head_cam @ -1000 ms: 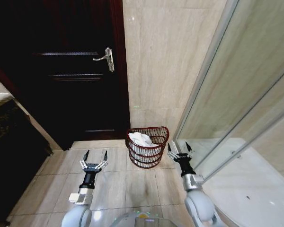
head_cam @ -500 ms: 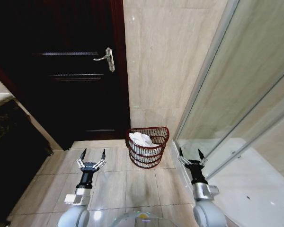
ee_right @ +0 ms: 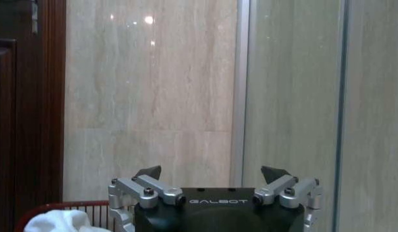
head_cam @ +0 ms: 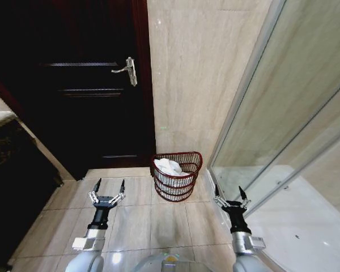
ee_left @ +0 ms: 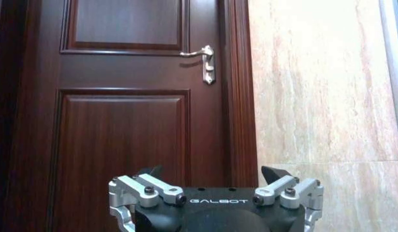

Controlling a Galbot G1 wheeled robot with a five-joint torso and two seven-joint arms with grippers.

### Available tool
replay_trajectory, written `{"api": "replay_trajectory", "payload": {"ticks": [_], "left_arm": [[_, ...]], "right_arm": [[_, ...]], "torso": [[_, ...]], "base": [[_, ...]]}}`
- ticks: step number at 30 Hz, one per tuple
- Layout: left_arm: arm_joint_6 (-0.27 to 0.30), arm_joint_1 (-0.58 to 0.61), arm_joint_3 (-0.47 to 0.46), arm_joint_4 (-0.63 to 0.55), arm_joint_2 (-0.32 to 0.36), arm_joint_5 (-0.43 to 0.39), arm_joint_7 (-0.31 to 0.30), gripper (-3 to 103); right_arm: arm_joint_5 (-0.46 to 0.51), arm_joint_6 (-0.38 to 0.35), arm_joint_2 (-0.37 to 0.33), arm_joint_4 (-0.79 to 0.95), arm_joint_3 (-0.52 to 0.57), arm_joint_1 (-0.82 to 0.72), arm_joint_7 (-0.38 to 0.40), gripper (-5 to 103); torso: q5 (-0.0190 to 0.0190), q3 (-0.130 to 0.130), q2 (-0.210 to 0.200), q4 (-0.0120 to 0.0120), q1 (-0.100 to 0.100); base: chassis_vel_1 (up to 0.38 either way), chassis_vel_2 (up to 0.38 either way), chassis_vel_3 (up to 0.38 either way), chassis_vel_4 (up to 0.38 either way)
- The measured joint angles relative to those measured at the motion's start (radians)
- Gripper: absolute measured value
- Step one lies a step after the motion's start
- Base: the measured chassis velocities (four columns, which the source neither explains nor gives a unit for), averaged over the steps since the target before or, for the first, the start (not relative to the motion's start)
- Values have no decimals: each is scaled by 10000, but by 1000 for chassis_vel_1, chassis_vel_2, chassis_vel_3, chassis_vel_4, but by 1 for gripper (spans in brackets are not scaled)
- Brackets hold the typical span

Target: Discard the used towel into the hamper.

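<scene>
The towel [head_cam: 168,166] lies in the hamper [head_cam: 178,180]; the right pincer [head_cam: 230,198] has pulled back from it, spread empty like the left pincer [head_cam: 107,191]: task looks done.

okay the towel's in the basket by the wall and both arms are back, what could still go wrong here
1. The towel sits heaped near the rim of the hamper, so a nudge might spill it.
2. The right gripper, open, hangs close to the glass shower panel; turning could clip it.
3. The left gripper, open, faces the door; driving forward could strike it.
</scene>
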Motion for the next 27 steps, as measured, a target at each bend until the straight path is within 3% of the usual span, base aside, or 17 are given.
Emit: {"api": "replay_trajectory", "payload": {"ticks": [16,27], "left_arm": [[-134,-15,-87,155,267,-10,30,100],[-283,-13,-132,170,265,-4,10,100]], "right_arm": [[79,-14,41,-68,-133,-45,346,100],[174,-64,-83,-43,-218,-106,294,100]], "torso": [[0,-2,-10,0,-4],[0,-128,-241,0,-108]], "base": [[0,0,0,0],[0,0,0,0]]}}
